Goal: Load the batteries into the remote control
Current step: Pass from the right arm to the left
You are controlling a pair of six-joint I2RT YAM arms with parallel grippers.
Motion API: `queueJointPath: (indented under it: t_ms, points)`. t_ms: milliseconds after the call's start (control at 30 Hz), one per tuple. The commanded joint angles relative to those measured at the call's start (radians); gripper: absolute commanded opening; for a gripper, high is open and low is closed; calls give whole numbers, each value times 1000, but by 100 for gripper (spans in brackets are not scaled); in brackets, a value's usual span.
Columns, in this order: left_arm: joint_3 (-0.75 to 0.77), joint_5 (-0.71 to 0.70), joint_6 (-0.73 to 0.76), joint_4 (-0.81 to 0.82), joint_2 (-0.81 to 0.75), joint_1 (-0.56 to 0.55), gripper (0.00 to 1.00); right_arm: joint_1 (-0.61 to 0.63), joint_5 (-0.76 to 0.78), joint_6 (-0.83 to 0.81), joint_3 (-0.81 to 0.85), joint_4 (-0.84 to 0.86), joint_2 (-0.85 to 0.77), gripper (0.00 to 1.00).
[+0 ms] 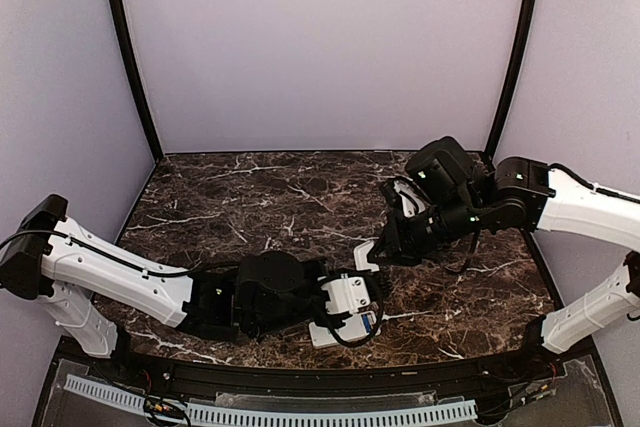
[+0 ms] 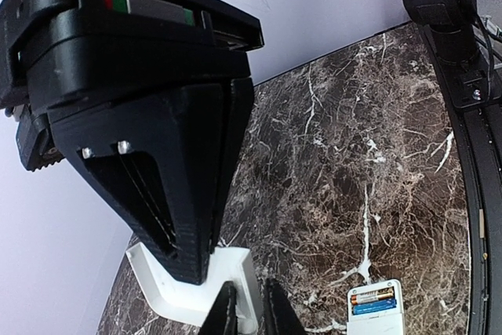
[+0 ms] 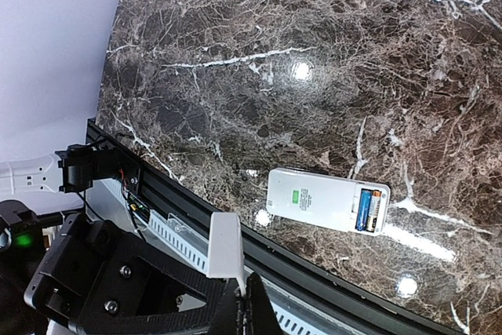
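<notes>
The remote point(image 3: 314, 198) lay face down on the table point(image 1: 260, 207) close to its near edge, about the middle. Its long axis ran roughly along that edge, and the open battery bay was at its right end. Both batteries point(image 3: 369, 209) sat side by side in the bay, so the loading itself looked done and only the closing remained.

The right gripper point(image 2: 192, 268) was clamped on a small white cover point(image 2: 176, 292) and held it in the air, just to the far side of the remote and a little to its right. The left gripper point(image 2: 249, 313) met the same piece from the near left. Its fingers point(image 2: 226, 313) stood a narrow gap apart with a corner of the cover between them, but I could not tell whether they pressed it. From either pair of fingers the remote lay down and toward the near edge. The left gripper hung nearer to it, almost over its battery end.

From above, that gripper hid much of the remote. The left wrist view cut off everything but the battery end. The cover's catches and the bay's rim were too small to make out.
</notes>
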Motion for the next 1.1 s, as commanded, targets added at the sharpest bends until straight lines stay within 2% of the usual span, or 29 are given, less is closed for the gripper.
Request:
queueJointPath:
  t_ms: [0, 100, 200, 400, 567, 700, 967, 1067]
  points:
    - [27, -15, -16, -23, 0, 7, 11, -4, 11, 5, -4, 21, 4, 0]
    - [29, -19, -12, -23, -1, 9, 9, -4, 7, 6, -6, 27, 5, 0]
    - [32, -21, -10, -23, -1, 8, 1, -4, 5, 4, -7, 33, 4, 0]
    - [12, 1, -22, 7, -40, 8, 0, -6, 6, -6, -13, 53, -19, 0]
    - [-24, 61, -22, 55, -103, 8, 0, -7, 30, -32, -14, 71, -76, 33]
    - [-20, 69, -33, 53, -141, 7, 0, -10, 72, -65, -47, 85, -159, 51]
    - [-29, 123, -76, 90, -211, 8, 0, -36, 156, -129, -190, 199, -345, 63]
    - [-19, 191, -88, 111, -219, 14, 0, -57, 148, -163, -257, 283, -408, 66]
